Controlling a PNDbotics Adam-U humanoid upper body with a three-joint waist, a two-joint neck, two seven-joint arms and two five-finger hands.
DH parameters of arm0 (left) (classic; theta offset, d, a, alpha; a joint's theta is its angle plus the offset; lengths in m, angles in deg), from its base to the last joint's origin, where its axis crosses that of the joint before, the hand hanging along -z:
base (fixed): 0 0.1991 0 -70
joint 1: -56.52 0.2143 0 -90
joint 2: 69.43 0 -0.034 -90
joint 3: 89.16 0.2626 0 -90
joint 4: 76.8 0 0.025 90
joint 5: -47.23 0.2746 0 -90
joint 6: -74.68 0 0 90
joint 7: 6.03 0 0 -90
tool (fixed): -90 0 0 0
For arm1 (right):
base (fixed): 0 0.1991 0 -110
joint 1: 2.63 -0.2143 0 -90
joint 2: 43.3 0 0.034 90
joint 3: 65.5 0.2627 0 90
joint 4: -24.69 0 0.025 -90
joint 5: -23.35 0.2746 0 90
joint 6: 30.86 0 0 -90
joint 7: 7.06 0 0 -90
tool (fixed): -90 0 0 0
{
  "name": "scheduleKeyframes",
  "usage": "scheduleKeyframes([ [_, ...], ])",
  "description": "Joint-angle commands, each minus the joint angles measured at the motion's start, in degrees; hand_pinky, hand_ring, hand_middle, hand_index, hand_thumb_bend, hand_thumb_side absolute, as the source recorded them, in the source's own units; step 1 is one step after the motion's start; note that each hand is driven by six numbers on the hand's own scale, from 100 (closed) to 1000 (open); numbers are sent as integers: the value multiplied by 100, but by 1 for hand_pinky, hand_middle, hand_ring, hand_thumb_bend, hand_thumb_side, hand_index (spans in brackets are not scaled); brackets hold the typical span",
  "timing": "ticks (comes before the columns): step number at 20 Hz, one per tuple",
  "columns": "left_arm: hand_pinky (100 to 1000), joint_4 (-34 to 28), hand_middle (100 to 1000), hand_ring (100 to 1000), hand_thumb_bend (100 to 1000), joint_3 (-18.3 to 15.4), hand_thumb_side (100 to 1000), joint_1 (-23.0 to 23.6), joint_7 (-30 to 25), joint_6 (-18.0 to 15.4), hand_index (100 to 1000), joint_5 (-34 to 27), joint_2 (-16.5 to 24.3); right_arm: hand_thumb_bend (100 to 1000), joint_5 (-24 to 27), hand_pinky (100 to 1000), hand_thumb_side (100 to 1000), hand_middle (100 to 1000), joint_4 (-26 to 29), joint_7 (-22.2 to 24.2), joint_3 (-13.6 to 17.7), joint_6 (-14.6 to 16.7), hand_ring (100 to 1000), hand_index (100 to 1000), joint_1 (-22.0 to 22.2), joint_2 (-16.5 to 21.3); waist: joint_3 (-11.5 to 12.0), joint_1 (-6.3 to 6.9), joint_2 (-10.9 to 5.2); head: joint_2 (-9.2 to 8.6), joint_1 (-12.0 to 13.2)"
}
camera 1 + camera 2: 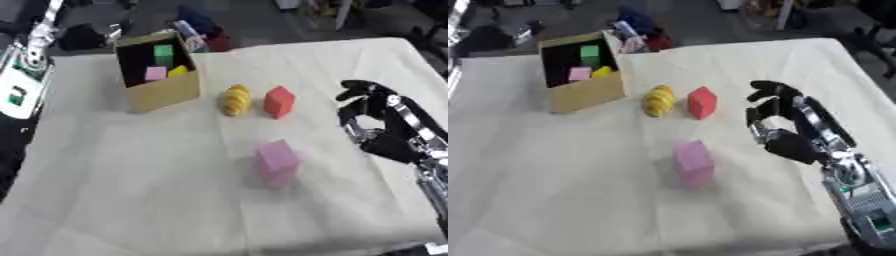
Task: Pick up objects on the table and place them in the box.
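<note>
the pink block (277, 162) lies near the middle of the worktop (131, 190), alone on the pale cloth, well apart from every edge. beyond it, toward the far edge, a red block (278, 101) and a yellow striped rounded object (235, 99) sit side by side, just apart from each other, the yellow one on the left. just to the left of the yellow object stands the cardboard box (163, 93), close to the far left corner of the worktop, tipped so that its open mouth faces the camera; inside it show a green block (163, 51), a small pink block (156, 73) and a yellow block (178, 70) against the dark interior. the right robot hand (785, 131) hovers over the right side of the worktop, to the right of the red block and the pink block and touching neither; its fingers (767, 92) are curled over toward the palm and they hold nothing. its black and silver arm runs back toward the near right corner. the left robot hand shows at the top left of both views.
</note>
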Motion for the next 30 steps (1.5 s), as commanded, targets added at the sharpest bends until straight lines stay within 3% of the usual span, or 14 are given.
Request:
scheduleKeyframes([
  [1, 740, -837, 651, 675, 651, -136, 502, 297, 48, 73, 803, -590, 322, 100, -261, 733, 247, 799, 117, 881, -323, 231, 757, 955, -386, 566, 27, -110, -60, -24, -91],
  [3, 737, -1206, 646, 672, 643, -232, 505, 626, 96, 136, 799, -830, 325, 114, -485, 759, 236, 841, 62, 1511, -577, 448, 798, 977, -703, 722, 59, -130, -54, -36, -146],
  [6, 735, -1555, 641, 671, 628, -340, 515, 1017, 122, 197, 798, -1054, 239, 254, -870, 790, 280, 884, -61, 2265, -937, 797, 843, 1000, -1112, 773, 122, -143, -47, -58, -233],
  [11, 732, -1891, 633, 667, 613, -465, 527, 1500, 153, 228, 794, -1221, 49, 326, -1501, 811, 280, 904, -467, 2931, -1337, 1325, 870, 1000, -1528, 556, 195, -142, -38, -91, -321],
  [17, 728, -2032, 625, 662, 600, -503, 539, 1931, 173, 250, 791, -1337, -135, 342, -2268, 820, 262, 904, -1207, 2872, -1392, 1747, 878, 1000, -1729, 167, 219, -136, -27, -118, -369],
  [26, 725, -2075, 620, 659, 585, -522, 551, 2215, 194, 248, 788, -1409, -333, 352, -3022, 831, 294, 878, -2161, 2615, -1286, 2028, 883, 991, -1932, -195, 259, -129, -10, -142, -399],
  [28, 725, -2073, 620, 658, 583, -527, 552, 2250, 201, 249, 788, -1416, -357, 332, -3136, 827, 291, 817, -2328, 2658, -1275, 2074, 868, 935, -1943, -253, 261, -126, -10, -144, -399],
  [29, 725, -2075, 620, 658, 583, -530, 552, 2263, 203, 247, 787, -1416, -370, 306, -3184, 815, 259, 761, -2397, 2651, -1257, 2084, 843, 865, -1947, -274, 262, -124, -10, -144, -399],
  [30, 725, -2078, 620, 658, 583, -533, 552, 2273, 205, 245, 787, -1414, -380, 306, -3214, 815, 259, 761, -2449, 2604, -1235, 2087, 843, 865, -1951, -290, 263, -123, -11, -143, -399],
])
